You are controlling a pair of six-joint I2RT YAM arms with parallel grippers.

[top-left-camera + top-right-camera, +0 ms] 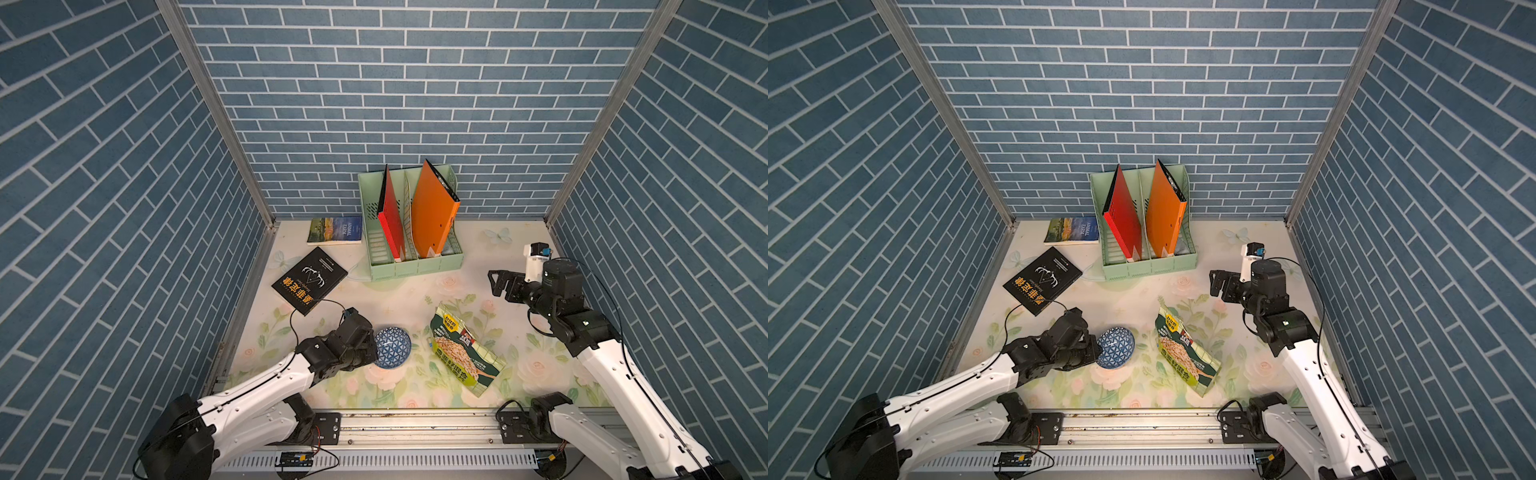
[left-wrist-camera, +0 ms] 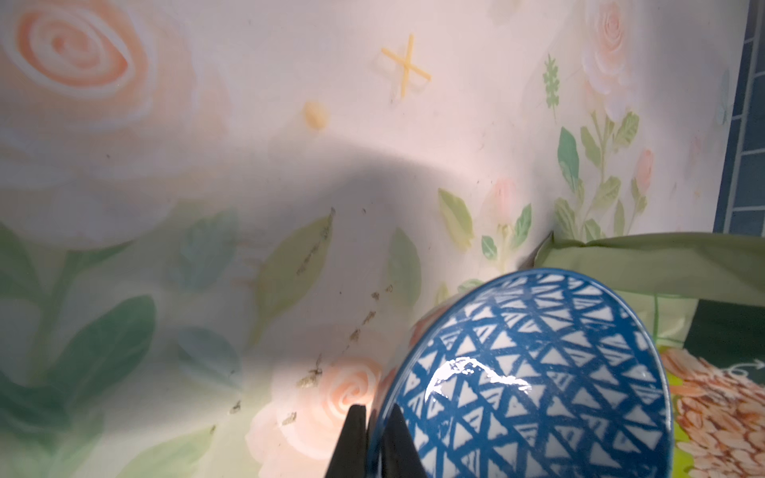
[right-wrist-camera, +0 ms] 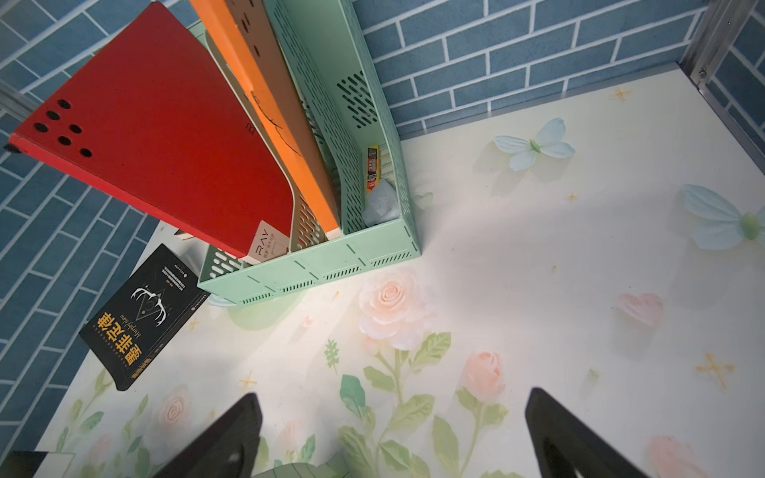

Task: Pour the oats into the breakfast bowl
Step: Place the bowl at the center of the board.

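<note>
Blue brick walls stand around a flowery table. The oat bag lies flat on it, near the bowl but not touching. The bowl is tipped, pattern side up. The left gripper pinches its rim. The right gripper hangs wide open, holding nothing.

The breakfast bowl is glossy glazed ceramic; the oats pouch is smooth plastic film.

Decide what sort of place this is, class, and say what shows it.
Most likely a staged robot test cell, not a real home: blue brick-print walls on metal framing, a floral table, and props such as a green file rack, a patterned bowl and an oat pouch.
</note>
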